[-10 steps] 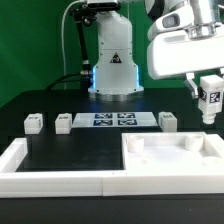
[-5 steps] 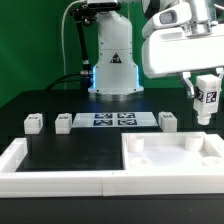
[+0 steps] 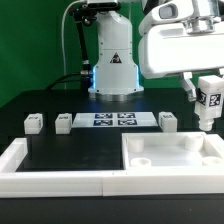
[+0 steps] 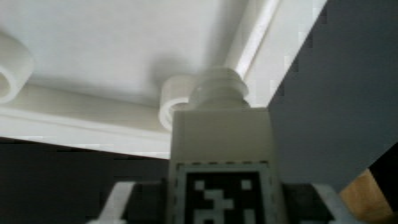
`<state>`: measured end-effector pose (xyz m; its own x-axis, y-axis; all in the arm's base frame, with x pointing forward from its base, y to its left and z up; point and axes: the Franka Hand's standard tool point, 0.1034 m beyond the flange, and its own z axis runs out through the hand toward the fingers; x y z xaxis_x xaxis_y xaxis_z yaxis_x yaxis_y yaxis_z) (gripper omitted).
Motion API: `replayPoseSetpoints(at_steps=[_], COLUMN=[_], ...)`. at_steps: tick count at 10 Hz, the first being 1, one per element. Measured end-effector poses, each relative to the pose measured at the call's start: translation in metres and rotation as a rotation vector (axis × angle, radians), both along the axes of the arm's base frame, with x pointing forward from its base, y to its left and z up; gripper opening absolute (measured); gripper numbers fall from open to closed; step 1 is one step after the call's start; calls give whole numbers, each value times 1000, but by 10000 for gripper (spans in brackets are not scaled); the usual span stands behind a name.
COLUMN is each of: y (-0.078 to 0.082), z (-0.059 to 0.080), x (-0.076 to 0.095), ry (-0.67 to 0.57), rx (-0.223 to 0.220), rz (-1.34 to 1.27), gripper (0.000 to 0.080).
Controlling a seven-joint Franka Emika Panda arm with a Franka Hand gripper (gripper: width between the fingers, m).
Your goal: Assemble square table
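The white square slab (image 3: 172,160) lies at the front on the exterior view's right, its underside up with round sockets. My gripper (image 3: 208,108) is shut on a white tagged leg (image 3: 209,98) and holds it upright just above the slab's far right corner. In the wrist view the leg (image 4: 222,150) points down at a corner socket of the slab (image 4: 125,60), and my gripper (image 4: 222,205) clamps it from both sides. Three more legs stand on the table behind: two on the left (image 3: 33,122) (image 3: 63,121) and one to the right of the marker board.
The marker board (image 3: 112,119) lies between the loose legs in front of the arm's base (image 3: 113,75). A long low white border wall (image 3: 55,180) runs along the front and left of the dark table.
My gripper has shifted toward the exterior view's front with the leg in it. The slab and the loose legs have not moved.
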<state>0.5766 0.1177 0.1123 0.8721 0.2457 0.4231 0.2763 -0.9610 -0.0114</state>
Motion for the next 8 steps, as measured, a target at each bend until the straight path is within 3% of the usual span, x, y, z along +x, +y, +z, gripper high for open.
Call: replayPoseSetpoints(at_steps=[1,6,8], y=[-1,0,-2], z=[-4,-6,-11], x=[7,6,21], ry=[-11,-6,-1], rx=[-5,-5,-3], rz=[13,15,12], gripper=[287,287,287])
